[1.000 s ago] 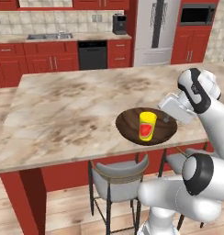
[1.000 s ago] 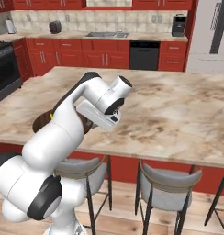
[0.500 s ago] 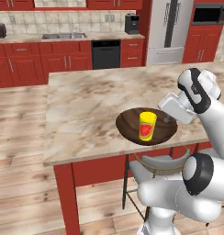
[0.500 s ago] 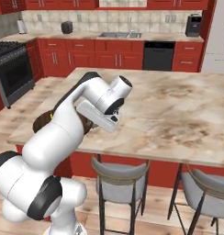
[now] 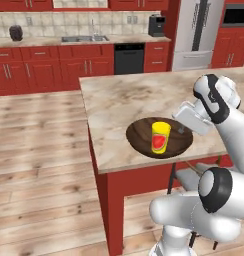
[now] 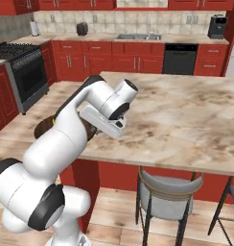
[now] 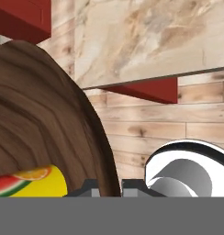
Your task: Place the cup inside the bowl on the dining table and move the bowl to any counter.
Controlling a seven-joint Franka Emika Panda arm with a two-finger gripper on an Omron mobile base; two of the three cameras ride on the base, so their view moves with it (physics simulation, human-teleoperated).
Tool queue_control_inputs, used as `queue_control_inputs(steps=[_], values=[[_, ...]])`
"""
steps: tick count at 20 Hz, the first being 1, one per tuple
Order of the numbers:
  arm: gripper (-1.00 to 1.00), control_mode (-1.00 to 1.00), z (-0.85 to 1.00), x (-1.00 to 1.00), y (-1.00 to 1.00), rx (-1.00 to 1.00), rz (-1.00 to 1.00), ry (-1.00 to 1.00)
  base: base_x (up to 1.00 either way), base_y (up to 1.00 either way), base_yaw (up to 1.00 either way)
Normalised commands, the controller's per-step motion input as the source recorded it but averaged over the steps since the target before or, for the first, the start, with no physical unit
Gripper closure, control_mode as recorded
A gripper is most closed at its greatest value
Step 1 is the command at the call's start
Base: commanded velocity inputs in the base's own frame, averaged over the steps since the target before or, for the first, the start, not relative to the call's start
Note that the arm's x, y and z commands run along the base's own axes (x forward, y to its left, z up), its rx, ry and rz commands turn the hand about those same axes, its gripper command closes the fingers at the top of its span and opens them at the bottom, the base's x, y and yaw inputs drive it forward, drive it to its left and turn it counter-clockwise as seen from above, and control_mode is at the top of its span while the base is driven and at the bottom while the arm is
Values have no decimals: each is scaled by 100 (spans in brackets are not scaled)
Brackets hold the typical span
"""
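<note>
I'm looking at a marble surface [image 5: 124, 97], the dining table, sitting in a kitchen with a wood plank floor [image 5: 39, 150]. Red cabinets [image 5: 39, 67] are running along the back wall under a tiled backsplash [image 5: 69, 22], with a counter [image 5: 54, 41] on top of them. A sink [image 5: 85, 38] is sitting in that counter, a black dishwasher [image 5: 129, 57] under it, a coffee machine [image 5: 156, 25] at its right end, and a steel fridge [image 5: 196, 32] next to that. In the right base view I'm also seeing a black stove [image 6: 25, 72] at left, a toaster [image 6: 82, 29] on the back counter, and grey stools [image 6: 169, 190] tucked under the near edge of the surface.

The bowl [image 5: 144, 135] is held in the gripper above the surface's front left corner. The cup [image 5: 160, 137] is standing upright inside it, roughly at its middle, red mark facing the camera. In the right base view the bowl [image 6: 42, 127] is mostly hidden behind the arm.

The gripper [image 5: 183, 129] is reaching down at the bowl's right rim. In the hand view the gripper [image 7: 109, 188] is nearly closed, pinching the bowl's rim [image 7: 107, 160] between its tips, with the cup [image 7: 38, 181] showing at lower left inside the bowl. The bowl is lifted off the surface.
</note>
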Motion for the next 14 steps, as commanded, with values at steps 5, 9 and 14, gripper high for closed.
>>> queue_control_inputs(steps=[5,9,14], values=[[100,100,0,0,0,0,0,0,24,71,0],[100,100,0,0,0,0,0,0,21,75,0],[100,100,0,0,0,0,0,0,40,66,-1]])
